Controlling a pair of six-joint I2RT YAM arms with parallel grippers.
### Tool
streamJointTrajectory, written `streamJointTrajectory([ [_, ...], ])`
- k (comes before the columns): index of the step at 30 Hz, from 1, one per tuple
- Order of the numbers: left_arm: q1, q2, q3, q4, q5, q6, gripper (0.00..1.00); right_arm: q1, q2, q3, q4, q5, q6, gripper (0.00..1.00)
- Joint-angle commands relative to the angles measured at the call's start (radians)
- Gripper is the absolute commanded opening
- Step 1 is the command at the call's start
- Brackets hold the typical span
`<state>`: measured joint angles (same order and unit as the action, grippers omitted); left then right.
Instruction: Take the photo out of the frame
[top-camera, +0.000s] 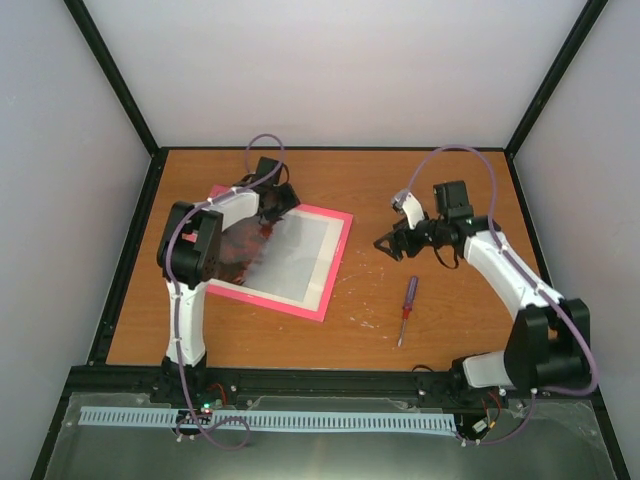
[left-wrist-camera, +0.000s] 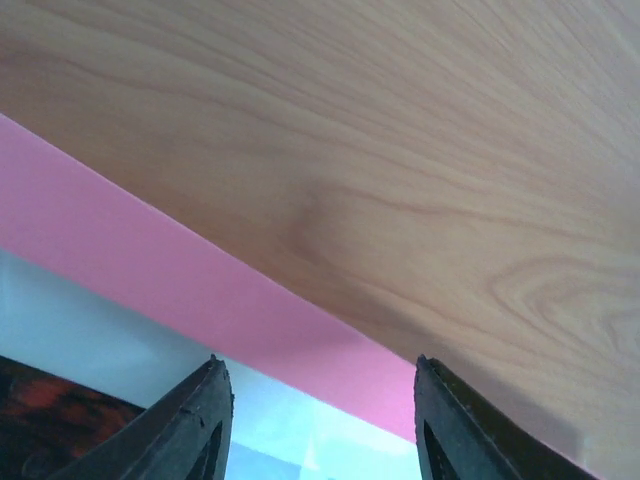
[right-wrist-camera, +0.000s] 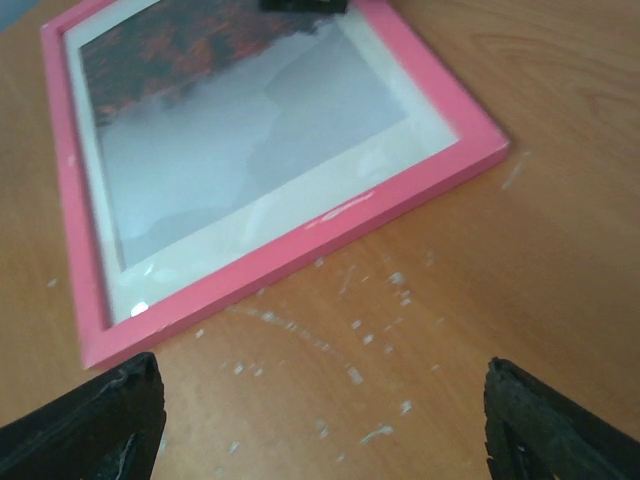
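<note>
The pink frame (top-camera: 328, 272) lies face up on the table, left of centre. The photo (top-camera: 285, 255) shows inside it, dark red-black at the left end and pale grey at the right. My left gripper (top-camera: 268, 222) is open, low over the frame's far edge; in the left wrist view its fingertips (left-wrist-camera: 210, 400) straddle the pink border (left-wrist-camera: 200, 285) and the glass. My right gripper (top-camera: 387, 246) is open and empty, hovering right of the frame; the right wrist view shows the frame (right-wrist-camera: 300, 240) and photo (right-wrist-camera: 230, 140) ahead of it.
A purple-handled screwdriver (top-camera: 407, 305) lies on the table right of the frame, below my right gripper. White scuff marks (right-wrist-camera: 370, 340) dot the wood near the frame's corner. Black posts and white walls enclose the table.
</note>
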<state>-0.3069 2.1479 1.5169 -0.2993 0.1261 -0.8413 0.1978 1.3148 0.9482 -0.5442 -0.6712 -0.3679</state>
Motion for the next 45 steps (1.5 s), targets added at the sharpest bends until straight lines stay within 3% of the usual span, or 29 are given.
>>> streamJointTrajectory([
  [1, -0.062, 0.002, 0.041, -0.011, 0.03, 0.121, 0.5, 0.007, 0.168, 0.194, -0.068, 0.098, 0.023, 0.82],
  [4, -0.07, -0.11, -0.001, -0.037, -0.042, 0.156, 0.53, 0.007, 0.333, 0.352, -0.126, 0.134, 0.026, 0.81],
  [7, -0.071, -0.262, -0.101, -0.083, -0.115, 0.156, 0.63, 0.013, 0.468, 0.507, -0.144, 0.138, 0.044, 0.82],
  [12, -0.07, -0.518, -0.354, -0.168, -0.118, 0.117, 0.7, 0.063, 0.703, 0.756, -0.218, 0.165, 0.055, 0.83],
  [17, -0.069, -0.708, -0.559, -0.249, -0.087, 0.052, 0.76, 0.124, 0.895, 0.962, -0.293, 0.196, 0.063, 0.99],
  [28, -0.063, -0.856, -0.815, -0.229, 0.096, -0.12, 0.85, 0.197, 1.16, 1.259, -0.39, 0.262, 0.063, 0.93],
  [32, -0.061, -0.867, -0.869, -0.201, 0.114, -0.158, 0.87, 0.209, 1.157, 1.243, -0.426, 0.238, 0.02, 0.81],
  [40, -0.057, -0.846, -0.911, -0.156, 0.081, -0.174, 0.87, 0.21, 1.014, 0.967, -0.409, 0.208, -0.026, 0.54],
  [45, -0.039, -0.825, -0.906, -0.128, 0.045, -0.147, 0.86, 0.208, 0.865, 0.731, -0.34, 0.239, -0.026, 0.49],
])
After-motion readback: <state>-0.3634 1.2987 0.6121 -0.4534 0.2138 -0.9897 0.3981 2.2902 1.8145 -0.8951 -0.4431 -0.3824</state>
